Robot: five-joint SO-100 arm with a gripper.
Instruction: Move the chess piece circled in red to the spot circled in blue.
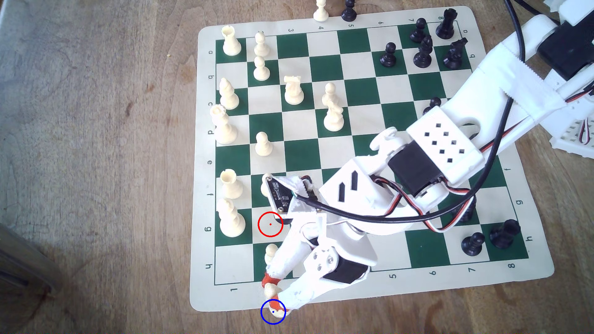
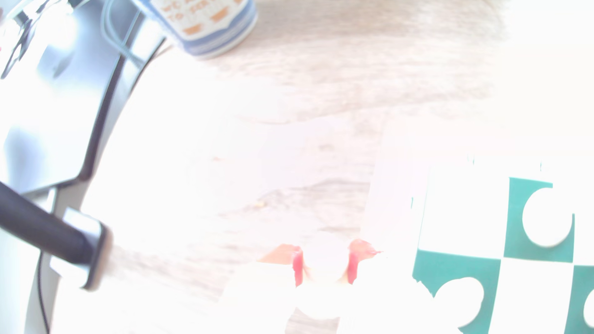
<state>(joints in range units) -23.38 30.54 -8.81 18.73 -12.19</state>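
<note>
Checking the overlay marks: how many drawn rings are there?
2: red ring on an empty row-g square; blue ring just off the mat, around the held pawn. The arm could hide others.

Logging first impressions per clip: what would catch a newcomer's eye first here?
The white gripper reaching past the chessboard's near edge, its orange-tipped fingers closed around a cream pawn at the blue ring on the wood. Next, the empty red ring on a light square. The wrist view is badly washed out.

The pawn (image 1: pixel 273 297) sits in the hand (image 1: pixel 277 297), over the blue ring (image 1: pixel 273 312) beside the board (image 1: pixel 321 298).
</note>
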